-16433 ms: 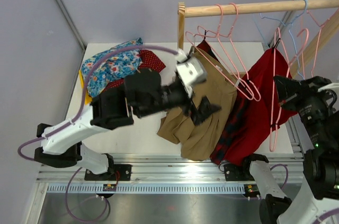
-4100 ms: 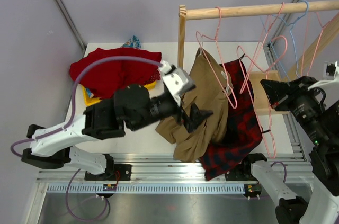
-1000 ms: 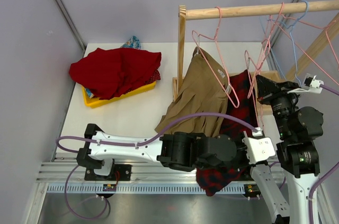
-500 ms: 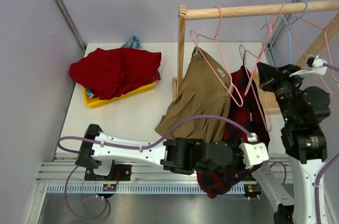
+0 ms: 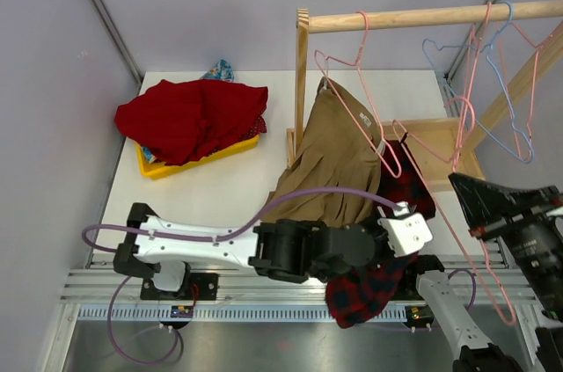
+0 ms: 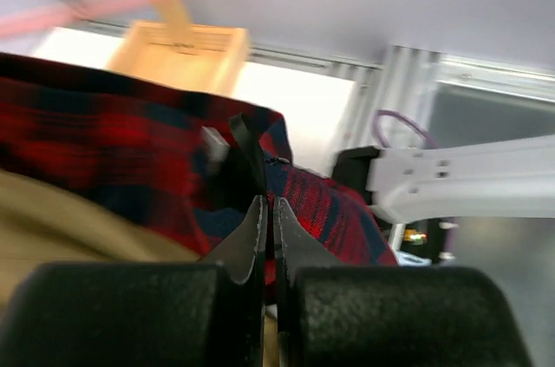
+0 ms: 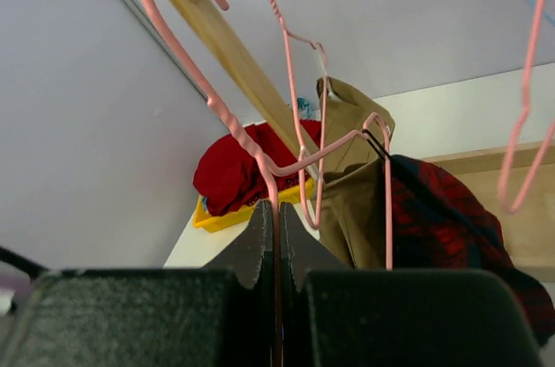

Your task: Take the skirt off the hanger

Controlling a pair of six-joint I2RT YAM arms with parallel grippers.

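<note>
The red plaid skirt (image 5: pixel 368 286) hangs low over the table's front edge. In the right wrist view the skirt (image 7: pixel 447 211) still hangs by a black loop (image 7: pixel 375 140) from one shoulder of the pink hanger (image 7: pixel 234 128). My left gripper (image 6: pixel 269 202) is shut on a fold of the plaid cloth; from above it (image 5: pixel 419 258) lies reached across under the rack. My right gripper (image 7: pixel 276 206) is shut on the hanger's wire. From above, the right gripper (image 5: pixel 456 178) holds the hanger (image 5: pixel 466 249) tilted toward the near right, its hook off the wooden rod (image 5: pixel 413 14).
A tan skirt (image 5: pixel 334 161) hangs on another pink hanger just left of the plaid one. A yellow tray (image 5: pixel 220 154) with red clothes (image 5: pixel 189 117) sits at the back left. Blue and pink empty hangers (image 5: pixel 519 126) dangle at the right. The rack's post (image 5: pixel 302 82) stands mid-table.
The right gripper has swung toward the near side, dragging the pink hanger with it. The left gripper has closed on the plaid skirt, which has sagged lower.
</note>
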